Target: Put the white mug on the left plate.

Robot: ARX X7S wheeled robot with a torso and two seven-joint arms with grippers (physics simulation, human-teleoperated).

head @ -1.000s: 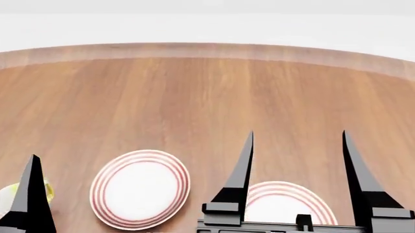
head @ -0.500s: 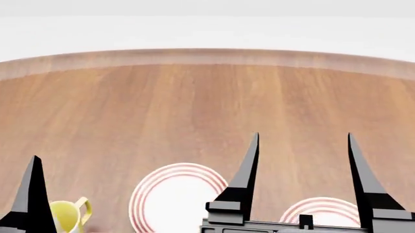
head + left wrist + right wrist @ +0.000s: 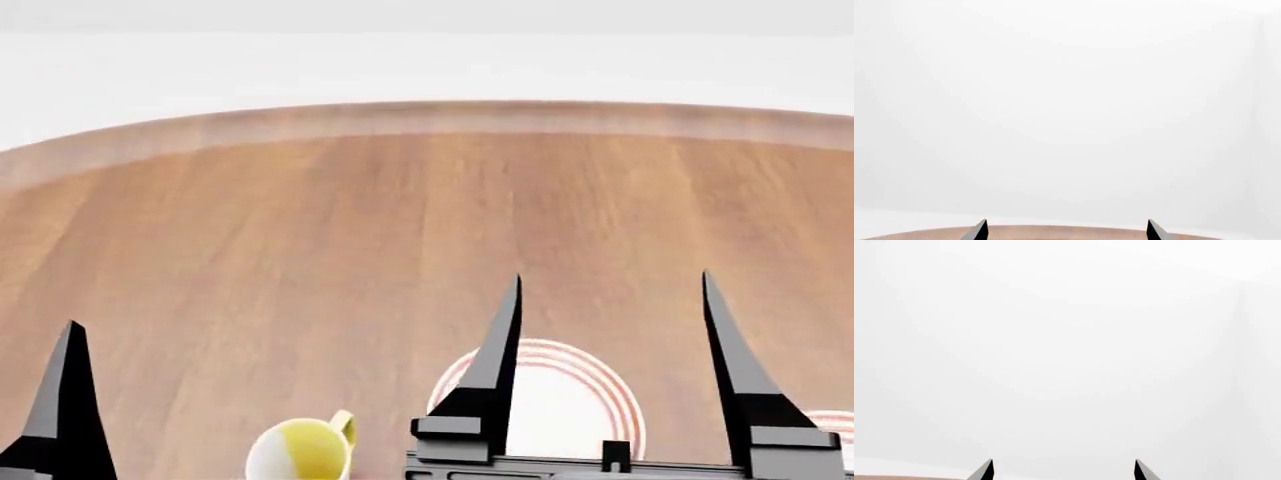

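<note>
Right, status. Head view: wooden table (image 3: 334,230) with lengthwise grain and a curved far edge fills most of the frame. Plain white room behind it, nothing else to see. Both wrist cams look out at white wall, with only a sliver of tabletop in each.

I can't see the white mug in any of the three views, so I can't tell where it is, where its handle points or how its axis runs.

Left plate (image 3: 567,352) lies flat at lower centre-right, partly behind the right gripper (image 3: 610,285). Second plate (image 3: 835,424) is a sliver at the lower right edge. Yellow-lined mug (image 3: 304,450) is at lower centre-left, upright, handle towards upper right.

Right gripper (image 3: 1062,467) is spread wide, nothing between the fingers. Left gripper (image 3: 1065,227) likewise, tips well apart and empty; only one finger (image 3: 67,400) shows at the head view's lower left.
</note>
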